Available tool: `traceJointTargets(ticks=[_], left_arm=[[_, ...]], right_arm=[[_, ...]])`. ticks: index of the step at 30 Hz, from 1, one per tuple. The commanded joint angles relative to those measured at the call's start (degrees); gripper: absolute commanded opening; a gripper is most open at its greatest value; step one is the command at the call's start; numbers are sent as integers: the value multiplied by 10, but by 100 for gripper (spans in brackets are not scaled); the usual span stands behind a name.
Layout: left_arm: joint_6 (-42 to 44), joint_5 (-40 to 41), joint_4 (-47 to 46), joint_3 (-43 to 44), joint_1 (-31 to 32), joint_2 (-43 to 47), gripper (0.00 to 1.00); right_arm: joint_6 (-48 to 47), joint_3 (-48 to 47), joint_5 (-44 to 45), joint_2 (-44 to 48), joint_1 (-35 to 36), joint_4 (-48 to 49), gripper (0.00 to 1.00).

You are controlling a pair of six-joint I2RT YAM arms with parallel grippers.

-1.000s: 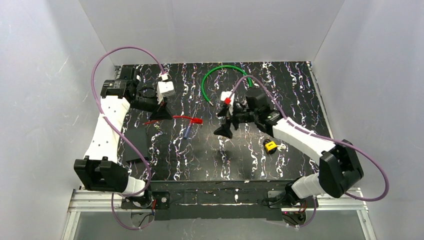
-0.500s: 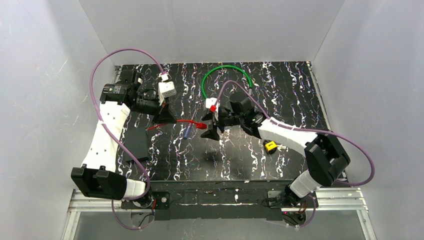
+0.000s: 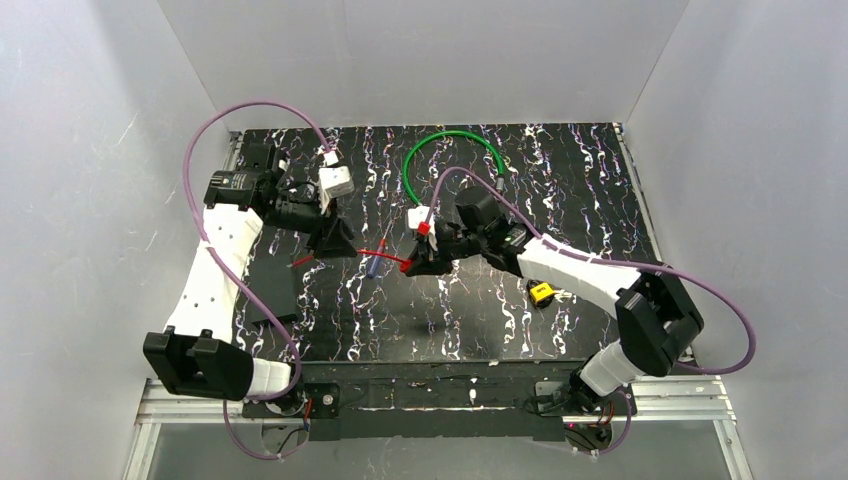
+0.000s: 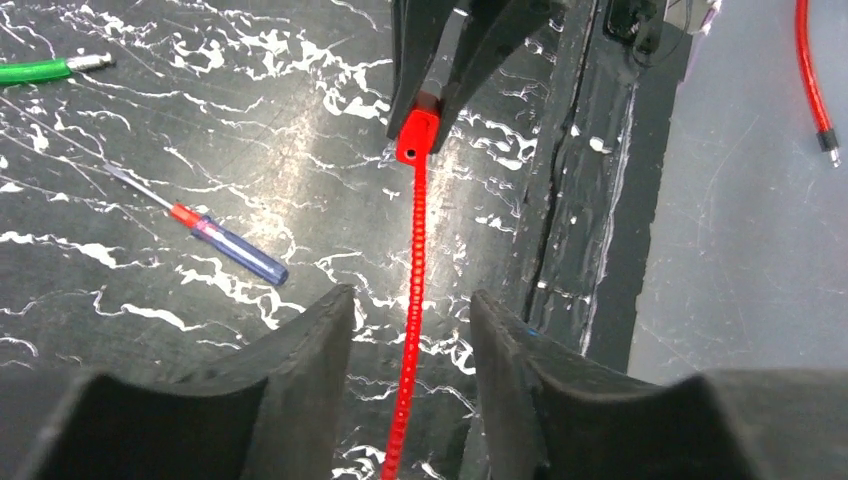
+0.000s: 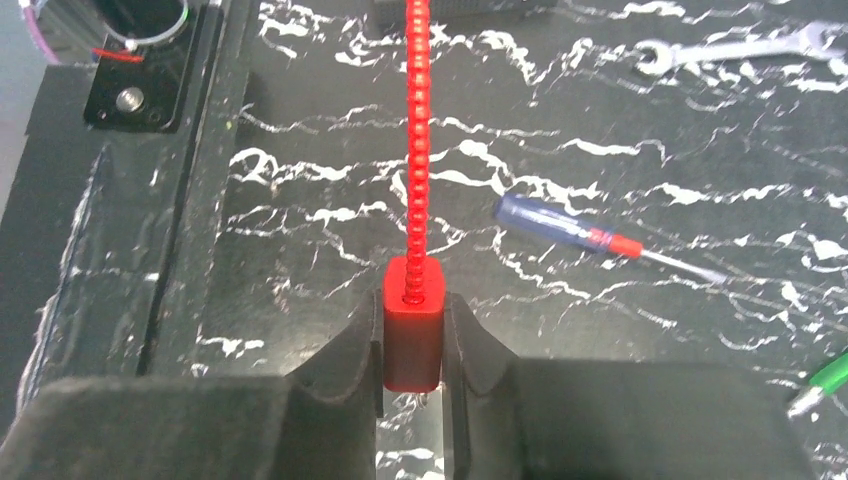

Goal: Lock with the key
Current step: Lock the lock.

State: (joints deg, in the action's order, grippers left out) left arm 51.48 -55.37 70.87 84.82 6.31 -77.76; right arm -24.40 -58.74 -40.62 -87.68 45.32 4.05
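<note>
A small yellow padlock lies on the mat at the right, just below my right forearm. The key is too small to make out in any view. My right gripper (image 5: 413, 312) (image 3: 415, 262) is shut on the red block head (image 5: 412, 340) of the lock, a red ribbed strap (image 5: 416, 150). The strap runs left toward my left gripper (image 4: 410, 300) (image 3: 340, 240). That gripper is open; the strap (image 4: 411, 270) passes between its fingers without touching either.
A blue-handled screwdriver (image 3: 375, 265) (image 5: 560, 228) lies under the strap. A silver spanner (image 5: 740, 50) lies beyond it. A green cable (image 3: 450, 137) arcs at the back centre. A black slab (image 3: 270, 285) sits on the mat's left side.
My right gripper moved left to the strap's red head and shut on it. My left gripper opened and let go of the strap.
</note>
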Motion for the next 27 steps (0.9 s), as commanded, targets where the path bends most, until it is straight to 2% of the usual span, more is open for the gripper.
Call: traceJointTargets(ticks=[1,4,5,7,10,11,12,13,14,15,16,17,18,20,21,24,27], left_arm=[[37,-11,3,-10,10,35,59],[69,38,-1,-32,56,57,91],[72,58,-8,-42,76,65,95],[72,94,-27,-63,110,80,98],[60,147,-83,-102,171,95,97],[50,154,-94,-111,190,88,93],[28,185,-103,-114,228,69,81],[-7,211,-132,-120,257,56,59],[-37,215,-151,-128,267,54,46],[-54,218,-167,-137,276,55,43],[-76,214,-186,-146,286,62,27],[-92,196,-191,-146,287,67,3],[-126,163,-193,-138,287,74,0],[-150,134,-197,-136,287,84,0],[-159,130,-201,-136,287,89,0],[-179,109,-201,-135,279,98,0],[-192,82,-201,-136,273,106,0]], right_arm=[[-38,-46,5,46,1,-134,1],[-38,-56,8,59,1,-188,1],[-37,-58,7,62,1,-202,1],[-34,-63,7,66,1,-229,1],[-33,-60,-4,81,1,-256,1],[-25,-59,-8,88,1,-259,1],[-16,-58,-15,98,1,-261,1],[-14,-53,-24,107,1,-263,1],[-13,-51,-39,113,-2,-267,1],[-14,-50,-59,118,-7,-276,1],[-12,-50,-71,123,-8,-285,1],[-8,-50,-72,125,-11,-288,1],[12,-50,-94,128,-28,-285,3],[37,-47,-133,134,-58,-274,27],[42,-45,-148,137,-70,-272,35],[46,-38,-179,145,-92,-270,48],[37,-37,-182,155,-94,-282,54]])
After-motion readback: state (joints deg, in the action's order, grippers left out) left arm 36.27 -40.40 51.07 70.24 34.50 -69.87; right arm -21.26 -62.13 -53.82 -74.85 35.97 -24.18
